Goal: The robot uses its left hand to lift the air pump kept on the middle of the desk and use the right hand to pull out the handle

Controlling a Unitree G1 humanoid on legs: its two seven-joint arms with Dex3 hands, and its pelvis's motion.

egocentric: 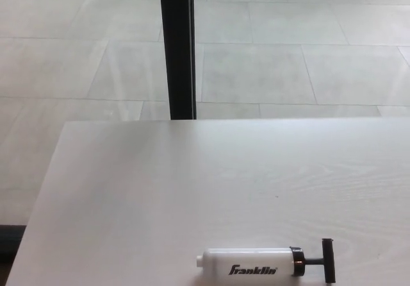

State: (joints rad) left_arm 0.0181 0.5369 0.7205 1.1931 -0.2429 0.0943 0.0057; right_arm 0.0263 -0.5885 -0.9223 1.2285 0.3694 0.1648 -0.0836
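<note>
A white air pump (250, 264) with black "Franklin" lettering lies on its side on the pale wooden desk (192, 183), near the bottom edge of the head view, a little right of centre. Its black T-handle (327, 260) points to the right on a short rod, close to the pump's black collar. Neither of my hands shows in the view.
The desk's left edge runs diagonally from upper left down to the bottom left corner. Its far edge crosses the middle of the picture. Beyond it stands a black vertical post (177, 49) on a tiled floor (288, 55).
</note>
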